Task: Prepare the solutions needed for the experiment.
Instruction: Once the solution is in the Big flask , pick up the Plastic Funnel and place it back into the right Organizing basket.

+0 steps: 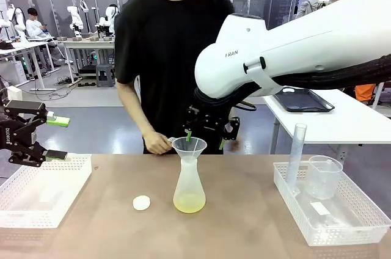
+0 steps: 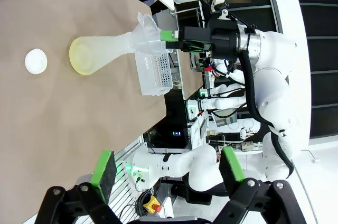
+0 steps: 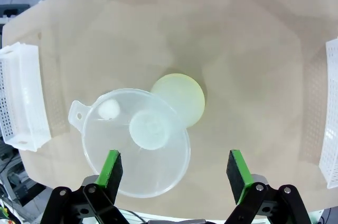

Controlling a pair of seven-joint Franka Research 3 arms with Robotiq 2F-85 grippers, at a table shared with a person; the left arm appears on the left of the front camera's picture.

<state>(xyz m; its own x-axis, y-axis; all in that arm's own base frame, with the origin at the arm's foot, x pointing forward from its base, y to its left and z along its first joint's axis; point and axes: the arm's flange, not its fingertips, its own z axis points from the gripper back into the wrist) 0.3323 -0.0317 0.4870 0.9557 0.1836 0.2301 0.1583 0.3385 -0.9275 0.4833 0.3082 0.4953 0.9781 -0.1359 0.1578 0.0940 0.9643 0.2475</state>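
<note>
A clear flask stands in the middle of the brown table. A thin layer of yellow-green liquid lies at its bottom. A clear funnel sits in the neck of the flask, and a white cap lies on the table just beside it. The right gripper hangs just above the funnel with its jaws wide apart and nothing in them. The left gripper waits far off over the left basket, also wide apart and holding nothing. The person's hand rests at the far edge of the table, behind the funnel and not touching it. I think this is the filling step: the funnel is in place and only a little liquid is inside. The next move may be to pour more in, or to lift the funnel out. For lifting, the right gripper needs to come down and pinch the thin rim gently, so the flask does not tip. On the right arm I can read the letters "RAN". On the left gripper I can read "ROBOTIQ".
</note>
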